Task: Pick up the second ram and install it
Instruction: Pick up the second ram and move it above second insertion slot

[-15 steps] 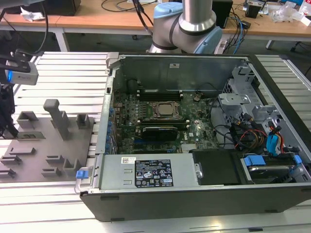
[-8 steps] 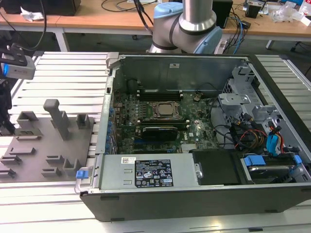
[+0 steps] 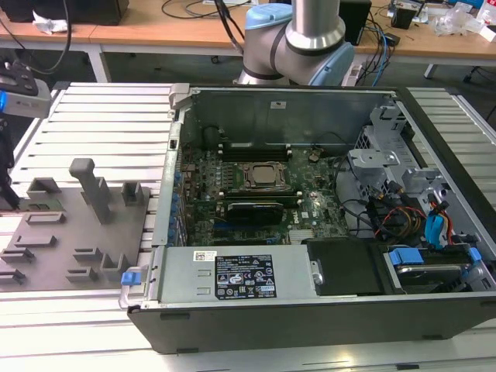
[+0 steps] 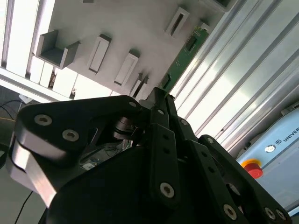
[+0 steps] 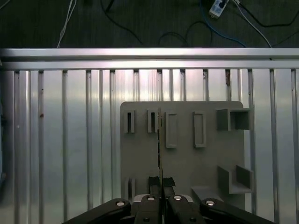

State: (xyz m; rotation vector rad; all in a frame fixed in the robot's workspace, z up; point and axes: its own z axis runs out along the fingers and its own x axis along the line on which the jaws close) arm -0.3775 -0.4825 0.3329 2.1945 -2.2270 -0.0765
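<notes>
The second ram (image 4: 186, 50) is a thin green board that runs out from my fingertips over the grey fixture plate (image 4: 140, 23). In the first wrist view the second ram (image 5: 160, 140) shows edge-on as a thin line between two of the plate's slots. My gripper (image 5: 161, 181) is shut on the second ram, its black fingers (image 4: 159, 100) pressed together at the board's near end. In the exterior view my gripper (image 3: 6, 190) hangs at the far left over the fixture plate (image 3: 77, 232), with a green strip, the second ram (image 3: 43, 205), beside it.
An open computer case (image 3: 310, 310) lies at the exterior view's right, showing a green motherboard (image 3: 260, 182) with black socket strips (image 3: 256, 146). Grey fixture blocks (image 3: 91, 186) stand up from the plate. The table is ribbed aluminium (image 5: 60, 140). A red button (image 4: 252, 168) sits past the gripper.
</notes>
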